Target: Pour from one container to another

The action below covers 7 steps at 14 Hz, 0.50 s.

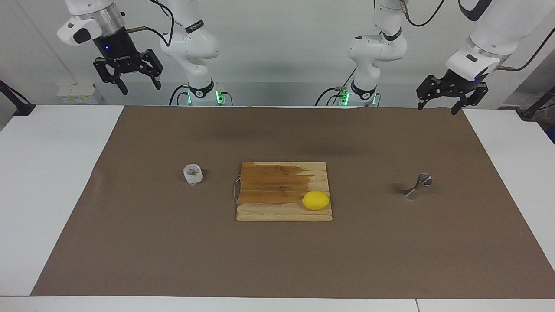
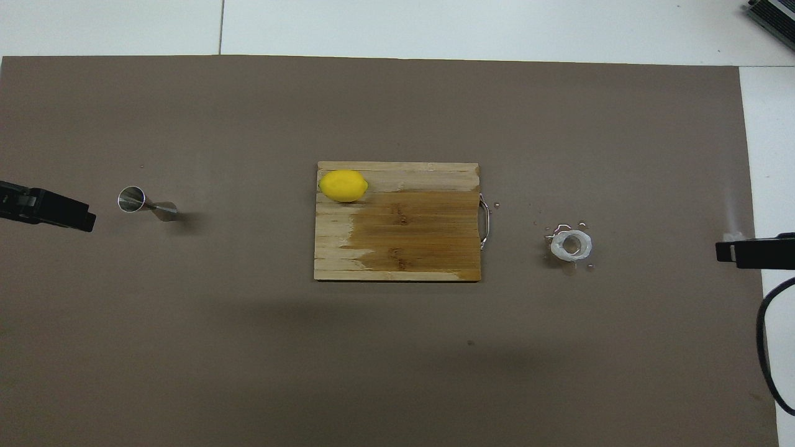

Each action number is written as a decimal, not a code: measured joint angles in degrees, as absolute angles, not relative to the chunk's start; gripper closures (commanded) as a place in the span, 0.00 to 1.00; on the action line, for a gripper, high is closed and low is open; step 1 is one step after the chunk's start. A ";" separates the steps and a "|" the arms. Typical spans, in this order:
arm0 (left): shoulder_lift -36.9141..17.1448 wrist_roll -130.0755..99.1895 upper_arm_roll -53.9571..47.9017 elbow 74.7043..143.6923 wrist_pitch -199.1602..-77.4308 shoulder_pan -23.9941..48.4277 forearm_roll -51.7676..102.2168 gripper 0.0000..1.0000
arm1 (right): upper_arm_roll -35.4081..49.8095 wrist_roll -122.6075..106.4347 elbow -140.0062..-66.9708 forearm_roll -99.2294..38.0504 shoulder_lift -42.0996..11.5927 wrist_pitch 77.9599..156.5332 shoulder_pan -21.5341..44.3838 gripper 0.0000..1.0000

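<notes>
Lemon on cutting board mid-bench | glass cup toward right-arm edge, jigger toward left-arm edge, untouched | left gripper, right gripper raised, jaws released | pour not started

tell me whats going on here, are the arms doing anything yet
Nothing is being handled yet. Both arms wait raised at the left and right sides of the table, the left gripper and the right gripper open and empty. The glass cup stands on the brown mat toward the right arm's end, the steel jigger toward the left arm's end. Between them lies a wooden cutting board with a lemon on it. No pouring has begun.
</notes>
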<state>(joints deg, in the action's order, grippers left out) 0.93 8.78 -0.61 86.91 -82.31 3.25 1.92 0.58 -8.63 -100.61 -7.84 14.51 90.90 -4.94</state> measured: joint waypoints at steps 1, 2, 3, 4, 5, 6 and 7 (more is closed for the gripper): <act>0.99 8.78 -0.64 87.24 -82.31 3.26 1.92 0.00 | 0.58 -8.63 -100.61 -7.84 14.51 90.90 -4.94 0.00; 1.17 8.78 -0.66 87.82 -82.31 3.26 1.92 0.00 | 0.58 -8.63 -100.61 -7.84 14.51 90.90 -4.94 0.00; 1.36 8.78 -0.65 88.30 -82.31 3.26 1.92 0.00 | 0.58 -8.63 -100.61 -7.84 14.51 90.90 -4.94 0.00; 1.51 8.78 -0.65 88.57 -82.31 3.26 1.92 0.00 | 0.58 -8.63 -100.61 -7.84 14.51 90.90 -4.94 0.00; 1.63 8.78 -0.65 88.73 -82.31 3.26 1.92 0.00 | 0.58 -8.63 -100.61 -7.84 14.51 90.90 -4.94 0.00; 1.73 8.78 -0.65 88.83 -82.31 3.26 1.92 0.00 | 0.58 -8.63 -100.61 -7.84 14.51 90.90 -4.94 0.00; 1.78 8.78 -0.64 88.85 -82.31 3.26 1.92 0.00 | 0.58 -8.63 -100.61 -7.84 14.51 90.90 -4.94 0.00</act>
<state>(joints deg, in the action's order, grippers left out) 1.78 8.78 -0.64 88.85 -82.31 3.26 1.92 0.58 -8.63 -100.61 -7.84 14.51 90.90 -4.94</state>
